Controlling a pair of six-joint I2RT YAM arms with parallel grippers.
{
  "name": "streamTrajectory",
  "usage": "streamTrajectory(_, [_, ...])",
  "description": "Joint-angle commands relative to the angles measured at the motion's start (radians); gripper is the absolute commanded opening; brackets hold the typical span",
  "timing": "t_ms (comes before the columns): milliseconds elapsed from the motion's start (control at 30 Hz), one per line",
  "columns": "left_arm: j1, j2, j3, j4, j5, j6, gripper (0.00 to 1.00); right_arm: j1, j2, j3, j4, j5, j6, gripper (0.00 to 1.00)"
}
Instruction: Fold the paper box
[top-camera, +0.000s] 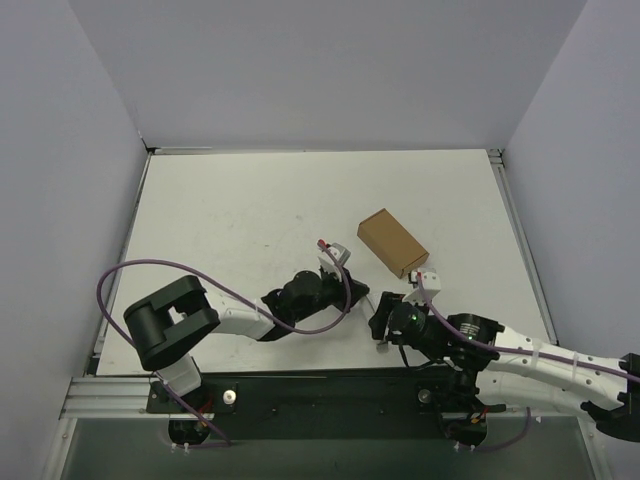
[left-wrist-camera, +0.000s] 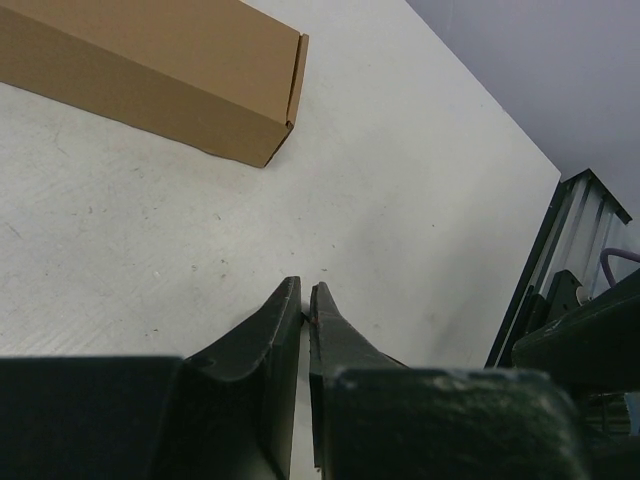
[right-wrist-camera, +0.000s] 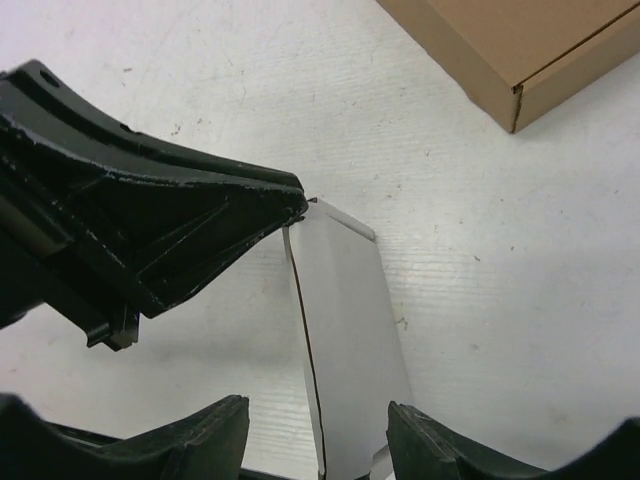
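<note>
The paper box (right-wrist-camera: 345, 330) is a thin white-grey card piece held up above the table by my left gripper; in the top view it shows as a small white bit (top-camera: 385, 297) between the two grippers. My left gripper (left-wrist-camera: 305, 290) is shut, its tips pinching the card's top corner, as the right wrist view (right-wrist-camera: 296, 207) shows. It sits at table centre (top-camera: 357, 291). My right gripper (right-wrist-camera: 315, 440) is open, one finger on each side of the card's lower end without gripping it. It lies just right of the left gripper (top-camera: 380, 313).
A closed brown cardboard box (top-camera: 392, 243) lies on the white table (top-camera: 250, 210) just beyond the grippers, also seen in the left wrist view (left-wrist-camera: 150, 70) and the right wrist view (right-wrist-camera: 510, 50). Grey walls surround the table. A purple cable (top-camera: 150, 268) loops over the left arm.
</note>
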Motion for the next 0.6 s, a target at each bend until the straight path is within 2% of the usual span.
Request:
streamTrajectory(0, [-0.009, 0.046, -0.08, -0.132, 0.002, 0.051, 0.15, -0.052, -0.087, -0.063, 0.129, -0.073, 0.008, 0.54])
streamTrajectory(133, [-0.012, 0.052, -0.098, -0.105, -0.003, 0.027, 0.15, -0.069, -0.111, -0.086, 0.137, -0.059, 0.011, 0.37])
streamTrajectory(333, [-0.015, 0.063, -0.109, -0.089, -0.001, 0.013, 0.15, -0.072, -0.09, -0.089, 0.141, -0.047, -0.003, 0.2])
streamTrajectory(567, [-0.016, 0.065, -0.113, -0.082, -0.004, 0.01, 0.14, -0.073, -0.075, -0.1, 0.149, -0.05, -0.001, 0.16])
